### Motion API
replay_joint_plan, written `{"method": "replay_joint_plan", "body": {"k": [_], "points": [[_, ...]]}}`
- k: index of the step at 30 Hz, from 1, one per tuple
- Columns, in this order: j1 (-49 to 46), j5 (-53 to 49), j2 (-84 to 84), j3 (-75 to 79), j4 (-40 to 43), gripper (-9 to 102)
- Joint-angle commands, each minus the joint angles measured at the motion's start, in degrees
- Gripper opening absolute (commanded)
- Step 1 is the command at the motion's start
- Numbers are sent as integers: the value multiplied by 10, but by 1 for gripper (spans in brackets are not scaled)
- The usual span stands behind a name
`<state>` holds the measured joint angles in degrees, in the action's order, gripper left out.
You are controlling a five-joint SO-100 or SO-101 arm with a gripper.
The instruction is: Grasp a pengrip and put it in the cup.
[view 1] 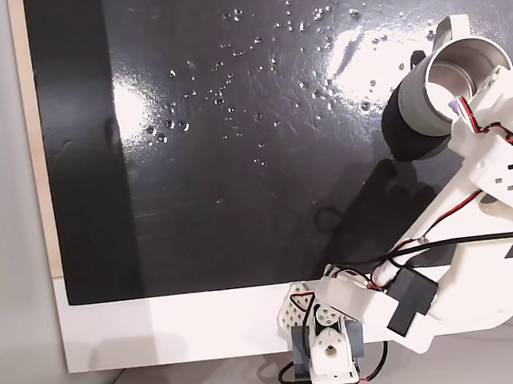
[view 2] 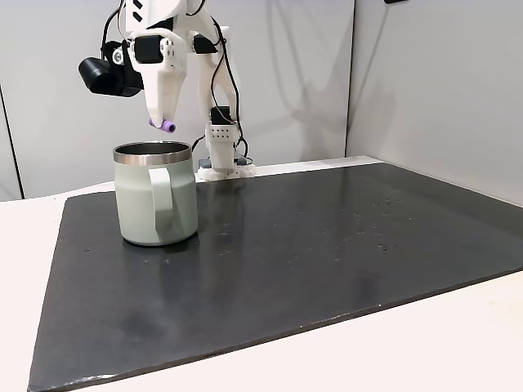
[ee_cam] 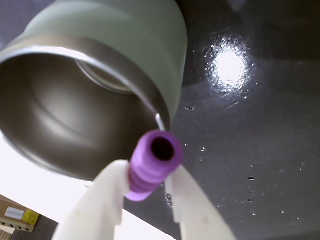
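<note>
The cup (view 2: 155, 204) is a pale grey-green mug with a steel inside, standing upright on the black mat; in a fixed view from above it sits at the right edge (view 1: 448, 89). My gripper (view 2: 163, 122) hangs just above the cup's rim, shut on the pengrip (view 2: 167, 126), a small purple tube. In the wrist view the pengrip (ee_cam: 152, 162) is pinched between the two white fingers (ee_cam: 107, 200), its open end facing the camera, over the near rim of the cup (ee_cam: 100, 75). From above, the pengrip (view 1: 455, 107) peeks out beside the gripper (view 1: 461, 108).
The black mat (view 2: 327, 261) covers most of the white table (view 1: 188, 327) and carries small white specks (view 1: 252, 64). The arm's base (view 1: 328, 349) stands at the table's edge. A grey wall rises behind the table in the side fixed view.
</note>
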<state>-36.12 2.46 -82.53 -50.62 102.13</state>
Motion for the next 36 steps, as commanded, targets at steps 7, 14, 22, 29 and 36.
{"method": "replay_joint_plan", "body": {"k": [7, 14, 22, 29, 36], "points": [[30, 42, 63, 76, 0, 0], [43, 52, 78, 93, -4, 0], [50, 62, 113, 141, -15, 0], [52, 81, 128, 179, -28, 0], [47, 81, 130, 186, -25, 0]]}}
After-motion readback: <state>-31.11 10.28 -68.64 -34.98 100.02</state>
